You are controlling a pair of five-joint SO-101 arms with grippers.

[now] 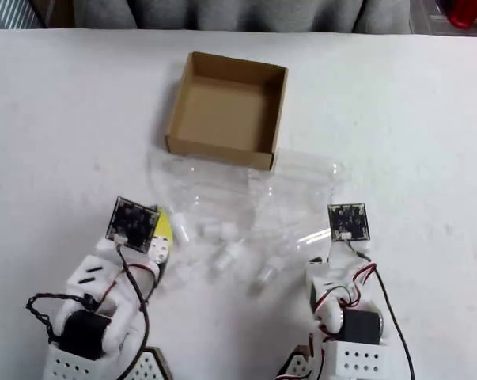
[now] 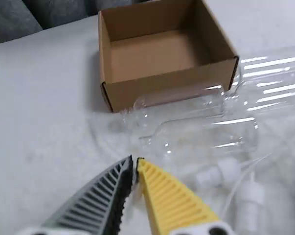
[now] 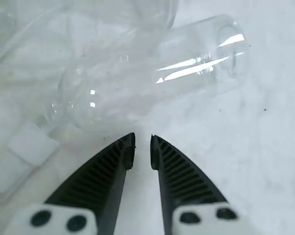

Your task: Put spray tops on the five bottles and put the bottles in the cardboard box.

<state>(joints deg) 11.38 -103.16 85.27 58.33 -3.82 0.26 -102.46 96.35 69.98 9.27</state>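
The open cardboard box (image 1: 226,111) (image 2: 167,49) sits at the table's centre back, with nothing inside. Several clear bottles (image 1: 246,190) (image 2: 201,132) lie on their sides just in front of it, without tops. White spray tops (image 1: 226,252) (image 2: 220,171) are scattered nearer the arms. My left gripper (image 1: 160,236) (image 2: 135,164) hovers left of the tops, its grey and yellow fingers shut on nothing. My right gripper (image 3: 142,144) is open by a narrow gap, holding nothing, right in front of a lying bottle (image 3: 152,78), with a spray top (image 3: 20,156) beside it.
Both arm bases stand at the table's near edge, one (image 1: 96,317) at the left and one (image 1: 345,317) at the right. White tabletop (image 1: 64,134) stretches to either side of the box. Grey upholstery runs behind the far edge.
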